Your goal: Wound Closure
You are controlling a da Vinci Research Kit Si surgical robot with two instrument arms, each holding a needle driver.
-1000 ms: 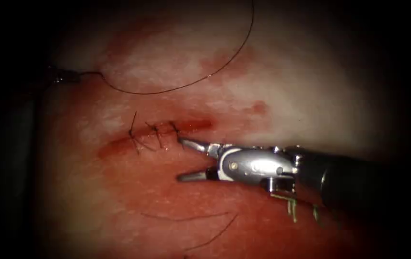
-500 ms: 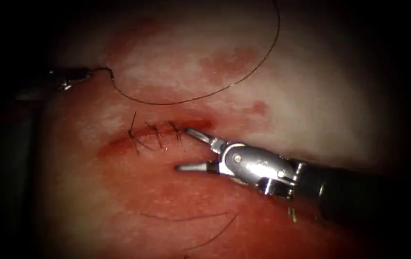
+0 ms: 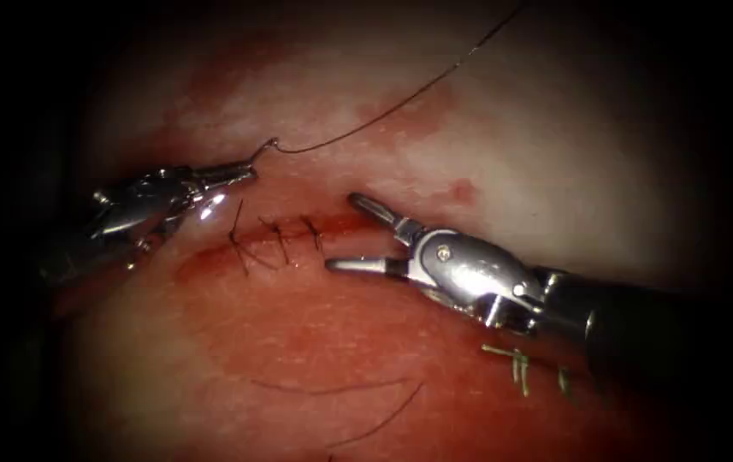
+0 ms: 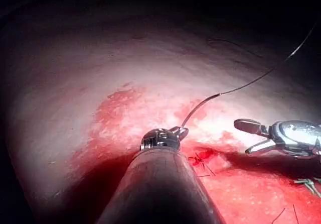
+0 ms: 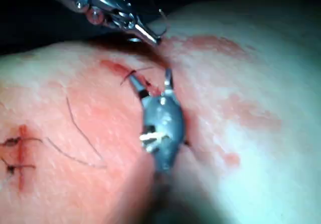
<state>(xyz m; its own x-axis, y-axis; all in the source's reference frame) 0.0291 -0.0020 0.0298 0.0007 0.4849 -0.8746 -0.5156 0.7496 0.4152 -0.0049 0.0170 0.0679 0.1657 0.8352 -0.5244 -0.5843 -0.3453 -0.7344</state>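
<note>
Steel, thin and curved: needle [image 4: 198,108] clamped in the closed jaws of the left tool [image 3: 242,175], above the left end of the cut [image 3: 199,261], clear of the tissue [image 3: 554,154] and not in it. Seems gripped toward the point end, since the free part of the curve rises from the jaws to where the thread [image 3: 400,98] begins; cannot tell more exactly. Thread then runs up and to the right, off the surface.

Right tool [image 3: 340,235] with jaws spread wide, holding nothing, just at the right end of the cut, one jaw on each side of the line. Three dark stitches [image 3: 276,239] across the cut, between the two tools. Loose cut ends of thread [image 3: 340,389] lying on the red fluid nearer the endoscope.

Probably light, stiff and slippery under the jaws; likely best taken on the body of the curve, away from the sharp point and the thread end. Thread soft and fine, probably easy to fray if pinched hard.
</note>
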